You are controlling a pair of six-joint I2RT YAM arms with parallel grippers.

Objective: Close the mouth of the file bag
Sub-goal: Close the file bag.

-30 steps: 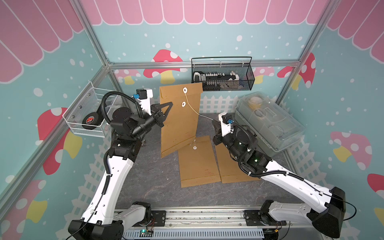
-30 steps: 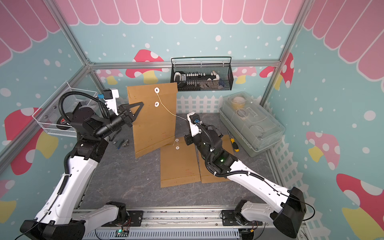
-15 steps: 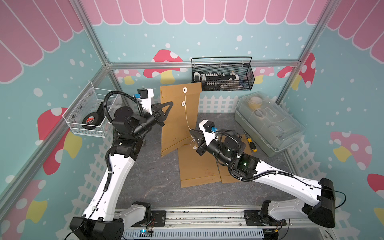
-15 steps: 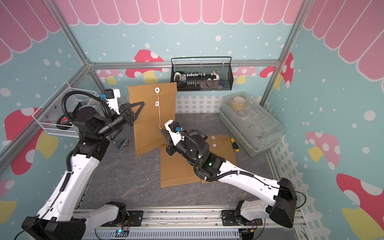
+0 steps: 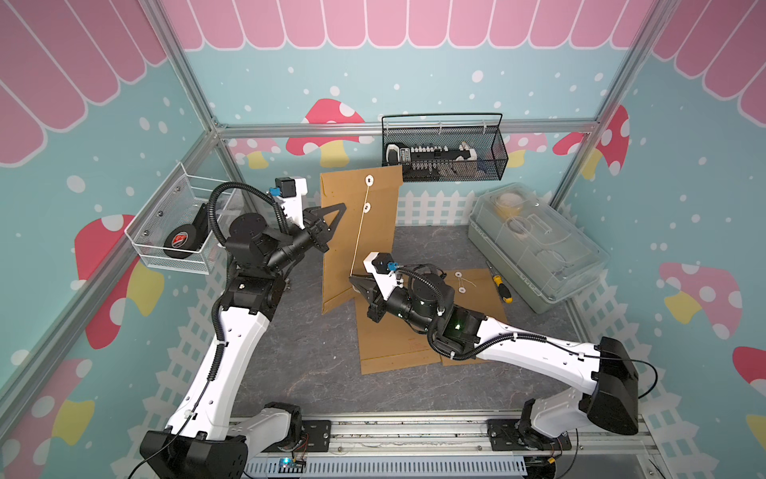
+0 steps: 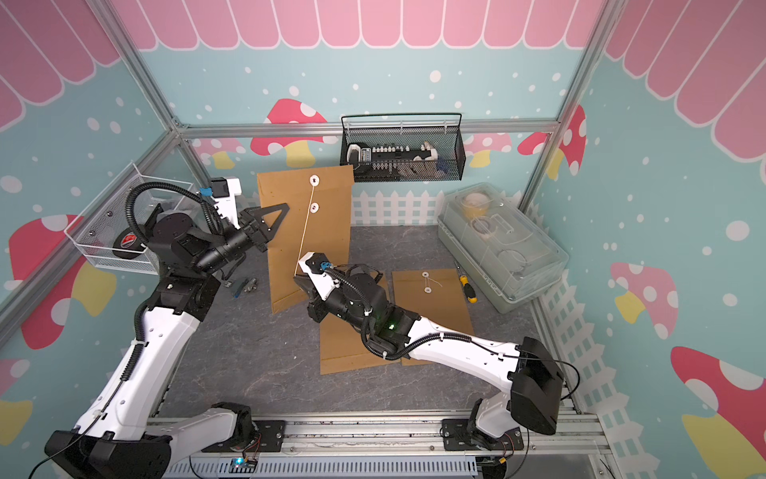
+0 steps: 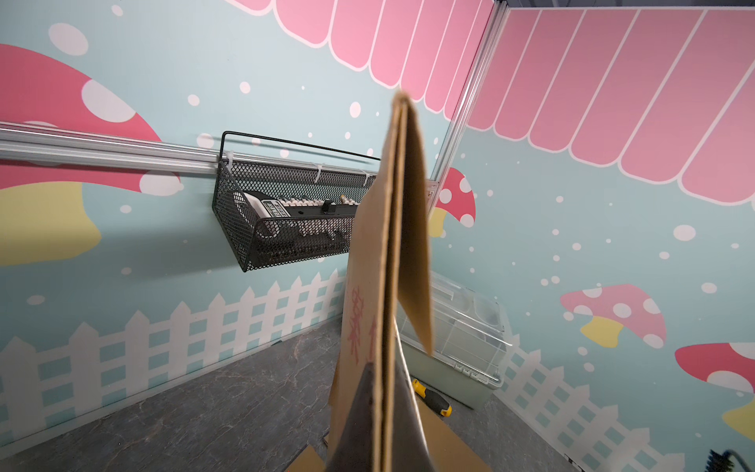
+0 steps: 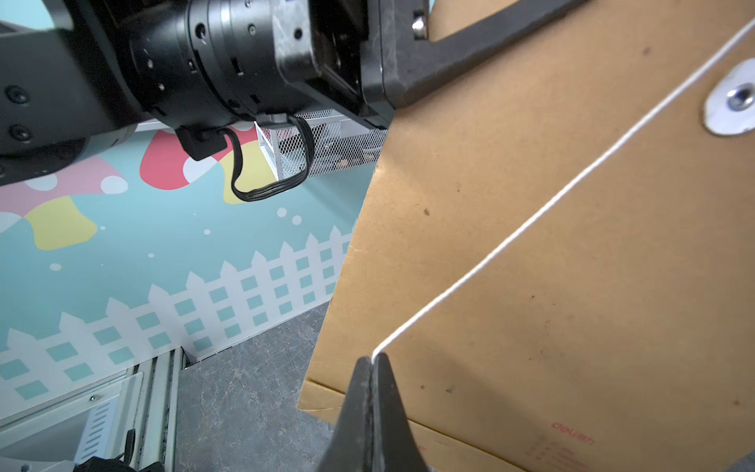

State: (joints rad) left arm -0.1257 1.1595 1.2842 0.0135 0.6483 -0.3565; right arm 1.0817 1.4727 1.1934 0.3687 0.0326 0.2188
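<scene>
The file bag [image 5: 373, 240] [image 6: 327, 240] is a brown paper envelope held upright in the air above the table. My left gripper [image 5: 342, 206] [image 6: 286, 206] is shut on its left edge; in the left wrist view the black fingertips [image 7: 367, 392] pinch the bag [image 7: 367, 265] edge-on. A white string [image 5: 359, 236] [image 6: 304, 236] runs taut from the upper white disc [image 5: 369, 180] down past the lower disc [image 5: 367, 207]. It ends in my right gripper [image 5: 352, 278] [image 6: 296, 278], which is shut on the string's end [image 8: 531, 220] at its tips [image 8: 372, 357].
Two more brown envelopes [image 5: 393, 344] [image 5: 472, 286] lie flat under the right arm. A yellow-handled screwdriver [image 5: 499, 286] lies beside a clear lidded box [image 5: 534, 244]. A black mesh basket [image 5: 443, 153] hangs on the back wall and a wire basket [image 5: 178, 236] on the left wall.
My right gripper has swung from the bag's right side to low in front of it, so the string now runs down the bag's face. The left arm has barely moved.
</scene>
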